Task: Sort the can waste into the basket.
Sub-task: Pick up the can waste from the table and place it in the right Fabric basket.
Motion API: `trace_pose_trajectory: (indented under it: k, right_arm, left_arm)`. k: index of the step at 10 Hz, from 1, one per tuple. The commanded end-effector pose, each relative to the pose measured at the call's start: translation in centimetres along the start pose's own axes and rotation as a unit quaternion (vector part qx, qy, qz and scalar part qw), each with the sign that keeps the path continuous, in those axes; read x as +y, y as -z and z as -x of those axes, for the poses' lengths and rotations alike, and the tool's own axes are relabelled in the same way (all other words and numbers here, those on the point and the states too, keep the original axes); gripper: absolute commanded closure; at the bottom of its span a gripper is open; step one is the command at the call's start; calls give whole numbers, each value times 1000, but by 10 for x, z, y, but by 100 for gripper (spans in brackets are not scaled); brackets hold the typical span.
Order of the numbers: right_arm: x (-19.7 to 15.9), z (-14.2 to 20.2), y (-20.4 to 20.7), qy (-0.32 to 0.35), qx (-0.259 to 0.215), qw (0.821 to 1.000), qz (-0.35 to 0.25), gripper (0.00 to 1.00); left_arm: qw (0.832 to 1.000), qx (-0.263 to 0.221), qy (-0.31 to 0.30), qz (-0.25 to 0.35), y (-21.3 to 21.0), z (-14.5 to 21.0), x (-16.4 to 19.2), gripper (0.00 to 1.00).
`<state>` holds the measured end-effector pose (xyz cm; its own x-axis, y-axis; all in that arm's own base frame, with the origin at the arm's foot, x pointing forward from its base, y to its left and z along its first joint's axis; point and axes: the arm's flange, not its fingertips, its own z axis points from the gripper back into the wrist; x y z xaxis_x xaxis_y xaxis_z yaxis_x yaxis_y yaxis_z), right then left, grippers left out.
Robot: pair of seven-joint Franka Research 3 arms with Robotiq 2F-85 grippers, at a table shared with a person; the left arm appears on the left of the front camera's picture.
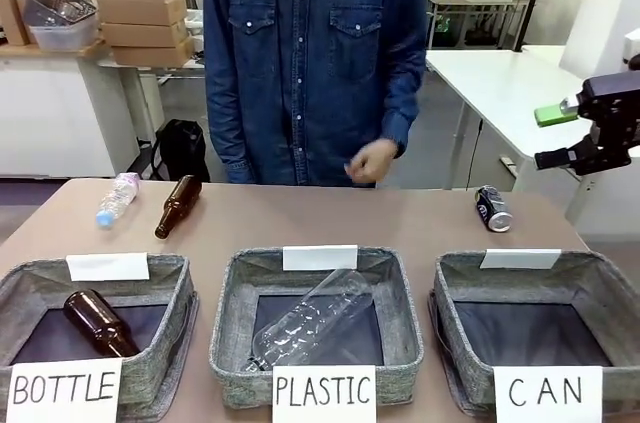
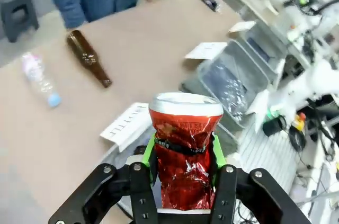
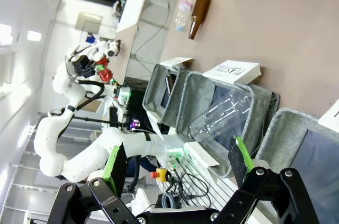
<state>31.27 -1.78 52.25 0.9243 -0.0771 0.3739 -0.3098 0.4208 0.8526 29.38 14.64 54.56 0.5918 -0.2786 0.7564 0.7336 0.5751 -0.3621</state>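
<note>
Your left claw point(image 2: 184, 154) is clenching the crushed red can point(image 2: 185, 128) over the near left end of the table point(image 1: 300, 213). The black can point(image 1: 492, 209) is lying at the far right, beyond the CAN basket point(image 1: 455, 288), which is looking empty: both cans are awaiting sorting. Your right claw point(image 1: 560, 135) is hanging released.

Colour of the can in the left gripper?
Red can, silver top; best in left wrist view.

Red can point(image 2: 185, 173) gripped, black can point(image 1: 492, 209) loose by the CAN basket point(image 1: 540, 283).
The red can, crumpled with a silver top, stands upright between the left gripper's point(image 2: 184, 152) green pads. The black can lies on its side on the table, at 11 o'clock from the grey woven basket, near its far rim.
</note>
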Motion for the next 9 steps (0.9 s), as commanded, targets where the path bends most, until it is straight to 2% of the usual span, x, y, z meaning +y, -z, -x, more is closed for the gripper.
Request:
trace_pose_trajectory:
  k: [1, 3, 4, 5, 7, 8, 9]
  right_arm:
    - [-1, -1, 2, -12, -6, 1000, -13, 0]
    - [0, 0, 0, 0, 0, 1000, 0, 0]
    - [11, -7, -60, -27, -45, 994, 93, 0]
    - [24, -6, -118, -41, -61, 992, 105, 0]
    - [30, 14, -219, -71, -77, 972, 211, 0]
    - [29, 32, -253, -77, -88, 957, 264, 0]
    - [26, 54, -273, -81, -102, 947, 293, 0]
  left_arm:
    - [1000, -21, -7, 14, 30, -6, -6, 56]
    - [999, -37, -32, 7, 67, -21, -22, 56]
    - [991, -85, -48, -91, 108, -41, -39, 56]
    - [992, -84, -64, -73, 151, -61, -62, 56]
    - [985, -100, -139, 18, 236, -102, -129, 56]
    - [990, -74, -104, 54, 280, -112, -172, 56]
    - [993, -64, -81, 58, 332, -121, -222, 56]
